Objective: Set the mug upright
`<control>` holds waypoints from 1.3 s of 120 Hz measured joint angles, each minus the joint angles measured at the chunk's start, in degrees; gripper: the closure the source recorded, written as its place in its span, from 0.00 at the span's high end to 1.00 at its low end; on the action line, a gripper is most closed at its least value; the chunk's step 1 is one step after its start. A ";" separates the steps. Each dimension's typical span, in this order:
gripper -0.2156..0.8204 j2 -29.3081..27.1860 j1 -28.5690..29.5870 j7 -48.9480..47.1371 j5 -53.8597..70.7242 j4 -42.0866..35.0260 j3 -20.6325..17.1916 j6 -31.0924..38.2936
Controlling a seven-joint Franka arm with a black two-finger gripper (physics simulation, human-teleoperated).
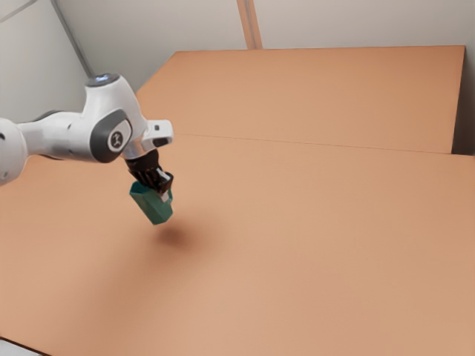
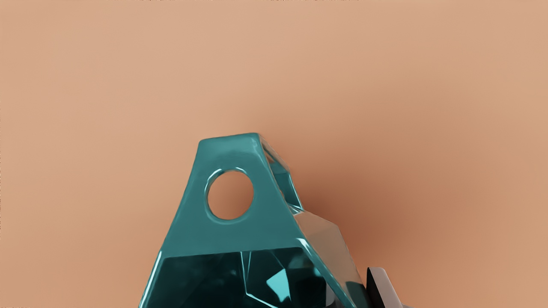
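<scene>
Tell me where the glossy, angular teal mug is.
In the exterior view's left half, the mug hangs tilted above the smooth orange-brown table, its wall gripped by the black two-finger end effector.

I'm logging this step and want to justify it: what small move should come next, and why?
Probably a small turn of the tool to bring the mug level before any lowering. The mug hangs above the table, its shadow apart from it, and its rim leans toward the exterior view's left, so its base likely wouldn't land flat.
</scene>
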 joint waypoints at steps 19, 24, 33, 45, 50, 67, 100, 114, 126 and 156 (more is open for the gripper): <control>0.04 -0.19 -1.60 -4.31 2.43 -1.43 -0.14 2.82; 0.04 -0.24 -2.15 -5.45 3.01 -1.68 -0.17 3.33; 0.04 -0.20 -3.04 -7.39 3.68 -2.32 -0.20 4.28; 0.04 -0.08 -3.61 -9.67 4.14 -3.03 -0.21 5.49; 0.04 -0.05 -3.64 -10.61 4.34 -3.41 -0.21 6.00; 0.04 0.20 -3.39 -13.90 5.65 -4.02 -0.50 7.18; 0.04 1.55 -4.81 -19.34 6.85 -4.57 -0.70 8.38; 0.04 2.28 -5.51 -21.28 7.20 -4.83 -0.77 8.72; 0.04 3.04 -6.37 -22.69 7.32 -4.87 -0.54 9.11; 0.04 4.54 -7.13 -25.36 7.41 -4.87 -0.56 9.65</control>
